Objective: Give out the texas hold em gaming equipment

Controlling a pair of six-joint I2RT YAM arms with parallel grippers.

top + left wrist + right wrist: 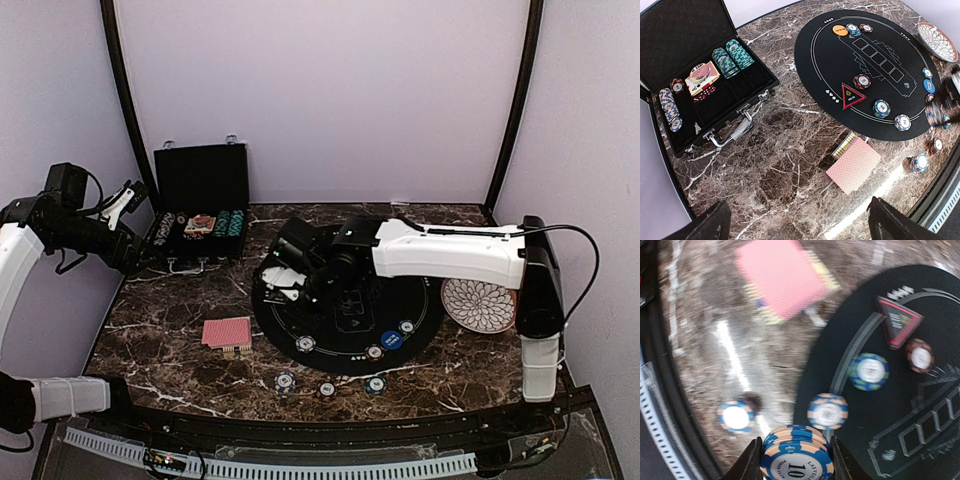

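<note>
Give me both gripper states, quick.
Left gripper: open, holding nothing.
Right gripper: closed on a stack of blue-and-cream poker chips.

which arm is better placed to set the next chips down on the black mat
Right. Its tool is shut on a blue-and-cream chip stack, already at the mat's edge. The left tool is open, holds nothing, and sits off to the side by the case.
</note>
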